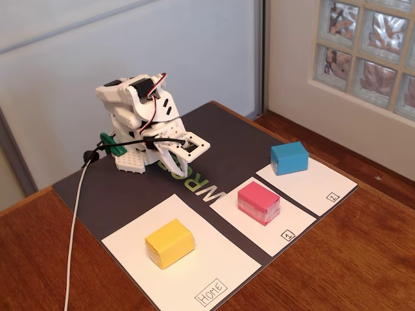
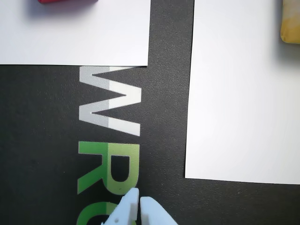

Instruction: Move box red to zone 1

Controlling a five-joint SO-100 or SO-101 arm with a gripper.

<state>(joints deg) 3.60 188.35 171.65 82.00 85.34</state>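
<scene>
The red box (image 1: 259, 201) sits on the white panel marked "1" (image 1: 290, 223), the middle panel in the fixed view. Only its lower edge shows at the top left of the wrist view (image 2: 68, 1), on that same panel (image 2: 93, 37). My gripper (image 1: 170, 155) is just in front of the arm's base, well behind the box and over the dark mat. In the wrist view the gripper (image 2: 139, 200) enters from the bottom edge, its two pale tips together with nothing between them.
A yellow box (image 1: 170, 242) sits on the larger panel marked "HOME" (image 1: 214, 272); its edge shows at the wrist view's top right (image 2: 290, 21). A blue box (image 1: 289, 157) sits on the narrower panel marked "2" (image 1: 324, 188). The dark mat (image 1: 214, 139) lies on a wooden table.
</scene>
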